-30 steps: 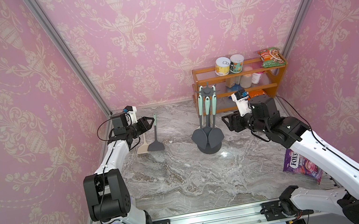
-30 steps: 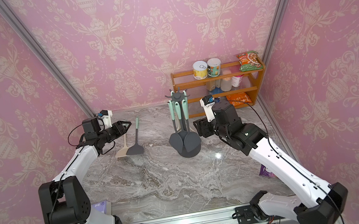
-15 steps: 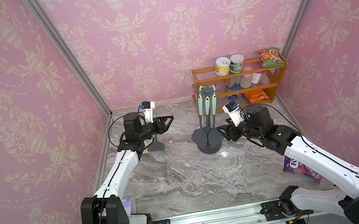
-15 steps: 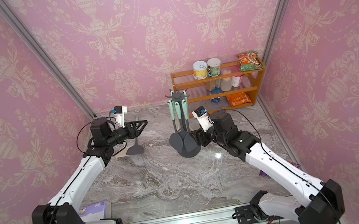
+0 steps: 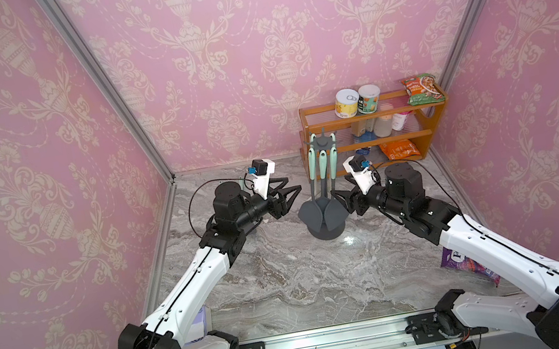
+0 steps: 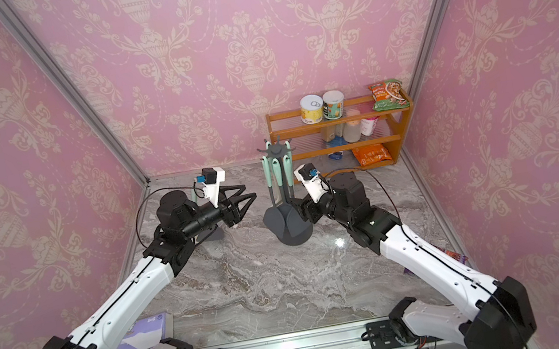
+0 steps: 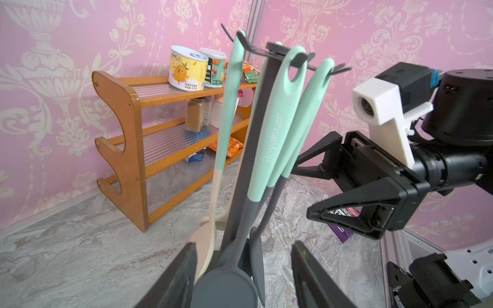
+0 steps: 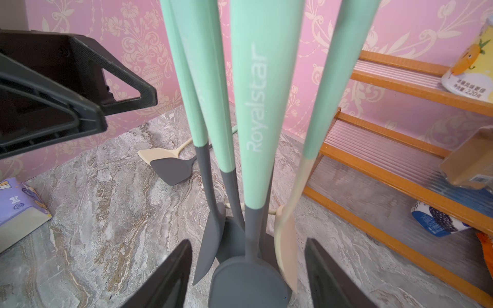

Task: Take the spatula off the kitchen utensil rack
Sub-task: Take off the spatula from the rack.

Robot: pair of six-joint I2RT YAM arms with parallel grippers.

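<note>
Left wrist view: the kitchen utensil rack (image 7: 253,133) stands straight ahead on the marble counter (image 7: 80,253), with mint handles hooked on its crown and the orange shelf (image 7: 133,149) behind it.
Left pincer (image 5: 294,185): fingers apart with nothing between them, pointing at the rack from just beside it and not touching it.
Right pincer (image 7: 301,190): fingers also apart and empty, on the opposite side of the rack near the grey spoon heads. Whether it touches them cannot be told.
Spatulas on the rack: a cream-bladed spatula (image 8: 286,240) and a narrow grey spatula (image 8: 209,240) hang from hooks among the spoons. Which one is wanted cannot be told.
Off the rack: a grey turner (image 8: 173,168) and a cream turner (image 8: 156,154) lie flat on the counter, side by side and well apart from the rack.
Done: by my judgement only the approach, with both arms lined up on the rack. If the turners count as spatulas, those are already off.
Left to do: close on one handle, lift its loop clear of the hook, carry it away and set it down.
Risk: the handles hang crowded, so a grip may catch a neighbour or tip the stand.
</note>
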